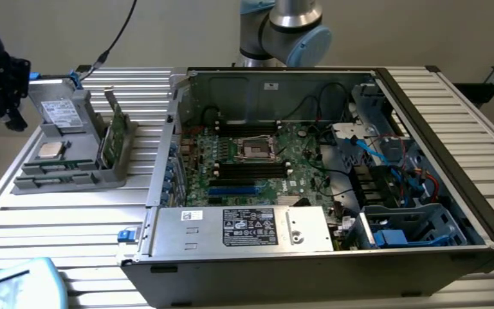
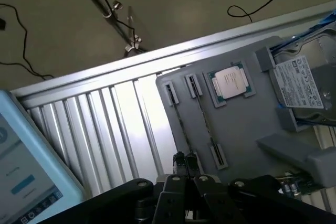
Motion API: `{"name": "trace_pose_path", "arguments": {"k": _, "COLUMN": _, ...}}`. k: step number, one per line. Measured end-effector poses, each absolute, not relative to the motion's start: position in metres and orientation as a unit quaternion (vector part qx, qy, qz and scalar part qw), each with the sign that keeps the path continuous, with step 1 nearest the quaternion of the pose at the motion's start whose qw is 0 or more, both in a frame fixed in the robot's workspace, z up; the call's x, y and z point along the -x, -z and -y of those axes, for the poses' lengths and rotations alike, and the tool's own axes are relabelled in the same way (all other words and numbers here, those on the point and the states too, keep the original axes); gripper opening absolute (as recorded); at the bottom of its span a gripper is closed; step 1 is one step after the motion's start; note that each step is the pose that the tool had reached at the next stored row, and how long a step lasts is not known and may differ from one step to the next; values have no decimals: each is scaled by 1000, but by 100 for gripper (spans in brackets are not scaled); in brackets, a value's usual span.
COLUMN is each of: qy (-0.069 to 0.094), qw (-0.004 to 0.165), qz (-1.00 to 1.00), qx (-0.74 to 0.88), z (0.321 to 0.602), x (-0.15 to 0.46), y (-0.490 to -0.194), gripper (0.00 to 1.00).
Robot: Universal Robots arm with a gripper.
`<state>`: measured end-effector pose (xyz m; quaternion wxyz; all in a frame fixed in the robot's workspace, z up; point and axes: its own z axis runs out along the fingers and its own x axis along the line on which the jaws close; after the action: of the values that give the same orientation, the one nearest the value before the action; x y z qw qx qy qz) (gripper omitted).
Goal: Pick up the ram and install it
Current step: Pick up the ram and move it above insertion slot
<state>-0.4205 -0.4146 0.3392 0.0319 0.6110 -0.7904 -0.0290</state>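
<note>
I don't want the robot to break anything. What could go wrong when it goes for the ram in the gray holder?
The gripper is shut above the gray holder, so it might bump the thin ram instead of straddling it. The processor chip lies close beside it and could get knocked. Loose cables inside the computer case might snag the ram.

Arm — silver-grey round joints with pale blue caps; gripper matte black, angular, with round pivots.
</note>
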Motion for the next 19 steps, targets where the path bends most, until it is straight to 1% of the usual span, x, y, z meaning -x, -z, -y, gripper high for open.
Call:
{"name": "trace_pose_path", "arguments": {"k": 6, "qy": 28, "qw": 32, "qz": 756, "qx": -653, "z": 415, "x": 421, "y": -338, "gripper": 11}}
{"name": "trace_pose_path", "arguments": {"k": 19, "qy": 33, "qw": 25, "qz": 680, "qx": -732, "z": 414, "x": 420, "y": -337, "gripper": 11}}
